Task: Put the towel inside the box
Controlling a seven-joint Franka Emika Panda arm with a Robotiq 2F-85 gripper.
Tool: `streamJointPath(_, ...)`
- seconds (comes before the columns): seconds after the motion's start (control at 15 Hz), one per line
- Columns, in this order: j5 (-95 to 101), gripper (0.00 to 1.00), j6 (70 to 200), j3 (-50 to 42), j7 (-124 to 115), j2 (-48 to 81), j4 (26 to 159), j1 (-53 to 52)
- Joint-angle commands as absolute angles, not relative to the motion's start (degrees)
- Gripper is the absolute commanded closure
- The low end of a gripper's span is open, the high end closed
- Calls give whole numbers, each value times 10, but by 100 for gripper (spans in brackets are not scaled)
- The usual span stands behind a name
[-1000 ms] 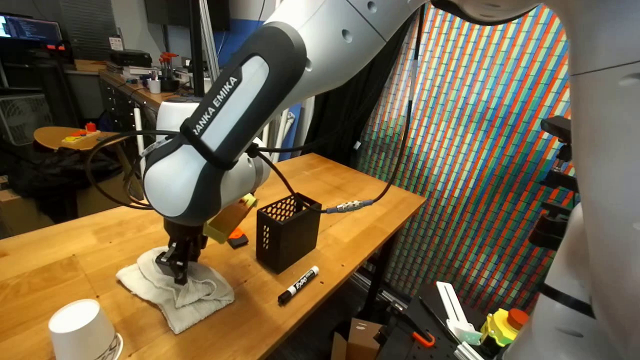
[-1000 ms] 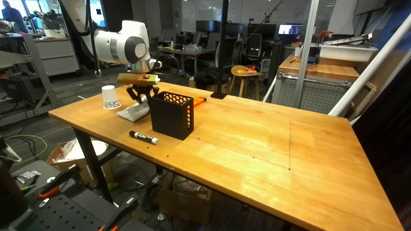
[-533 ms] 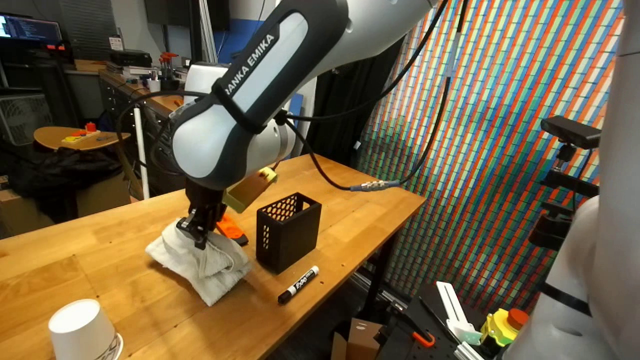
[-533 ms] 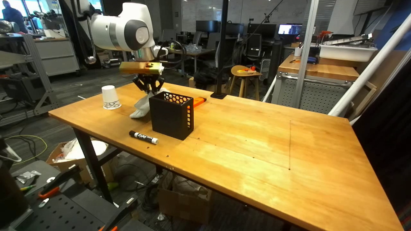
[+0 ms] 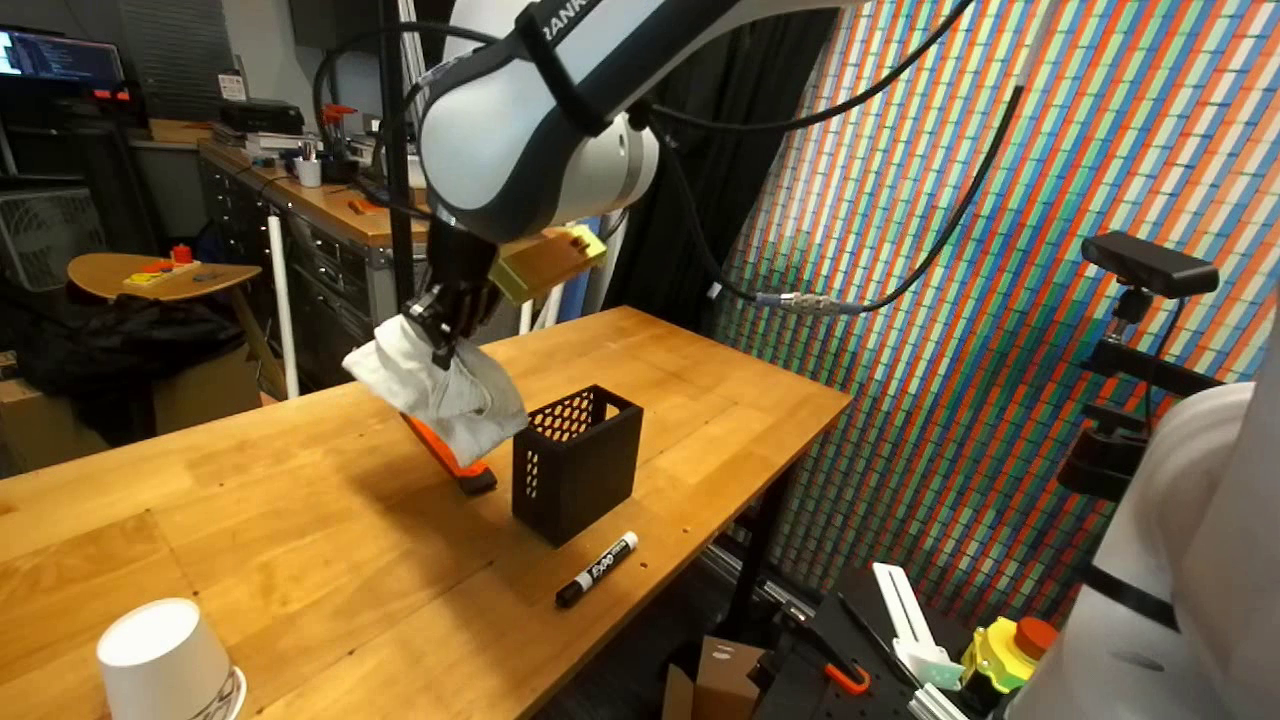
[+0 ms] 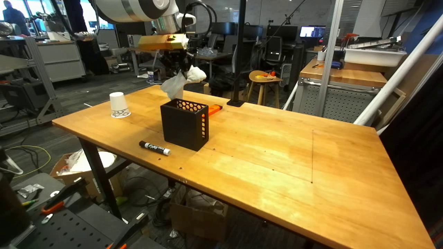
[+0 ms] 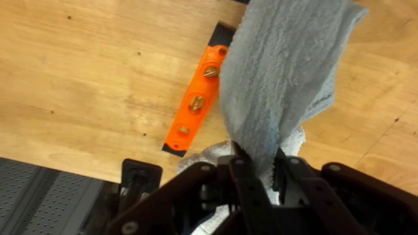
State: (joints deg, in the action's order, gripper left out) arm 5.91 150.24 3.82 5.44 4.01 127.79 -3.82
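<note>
- We see the gripper [image 7: 258,160] clamped on the towel [image 7: 277,65], its jaws pinching a narrow fold in the wrist view.
- The arm [image 5: 490,145] holds the towel in the air above the table [image 6: 277,155], bunched at the grip, its loose ends spreading to both sides.
- In an exterior view, the towel's low corner hangs just beside the rim of the box [image 5: 600,475]; from these angles we can't tell whether the 2 touch.
- The box stands upright on the table, open-topped and partly mesh.
- Beside the towel in the wrist view, we see an orange bar [image 7: 196,101] lying on the table, with black ends and 3 brass-coloured fittings.
- We see the marker [image 5: 597,571] lying near the box.
- Well apart from the box, the cup [image 6: 118,103] stands upside down.
</note>
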Motion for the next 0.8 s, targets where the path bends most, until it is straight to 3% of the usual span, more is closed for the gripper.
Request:
streamJointPath(0.0,105,94,1486,17,14,-20,1291,-24)
streamJointPath(0.73,188,94,1488,2,-41,-93,1370,24)
